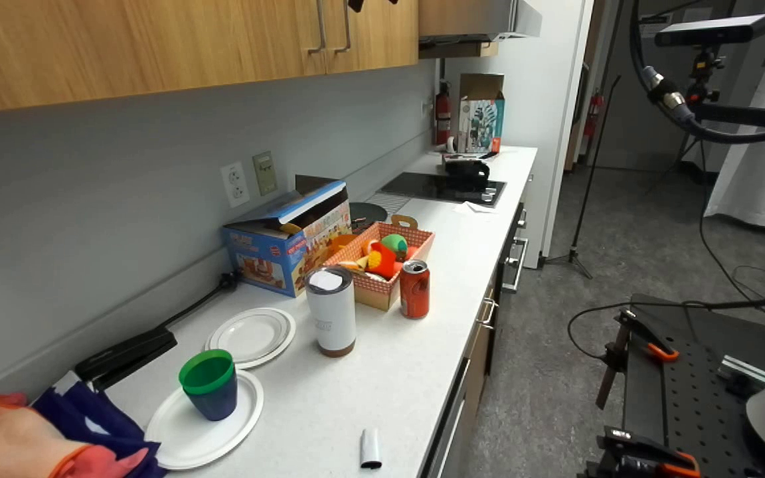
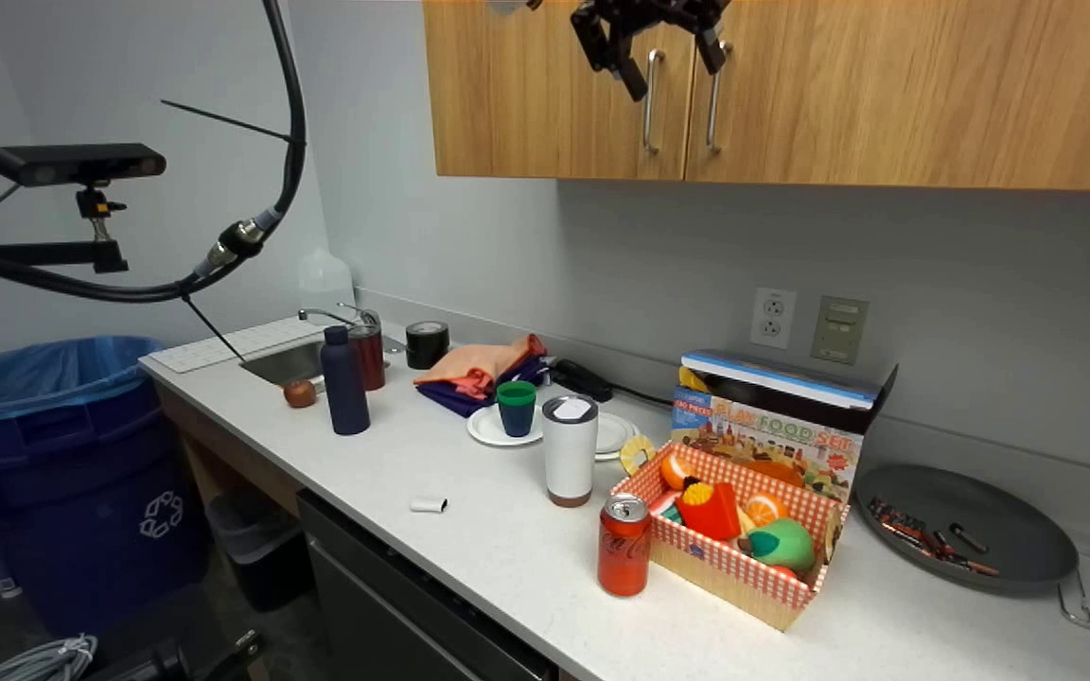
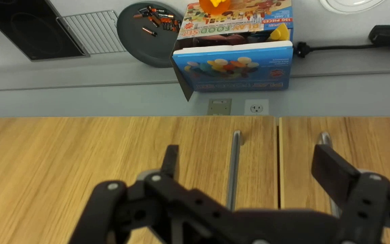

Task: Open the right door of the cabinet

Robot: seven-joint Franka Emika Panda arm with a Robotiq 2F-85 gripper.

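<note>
A wooden wall cabinet has two shut doors with a thin gap between them. The right door (image 2: 923,95) has a vertical metal handle (image 2: 714,113); the left door (image 2: 545,104) has a matching handle beside it. My gripper (image 2: 676,76) is open and empty in front of the doors, near the upper parts of the handles. In the wrist view, which stands upside down, the right door (image 3: 113,152) is on the left. Its handle (image 3: 234,169) lies between my open fingers (image 3: 245,156), apart from both. One finger partly hides the left door's handle (image 3: 325,138).
Below the cabinet, the white counter (image 2: 507,558) holds a food-set box (image 2: 772,426), a basket of toy food (image 2: 734,577), a red can (image 2: 624,549) and a white tumbler (image 2: 570,454). A range hood (image 1: 475,20) adjoins the cabinet's far side.
</note>
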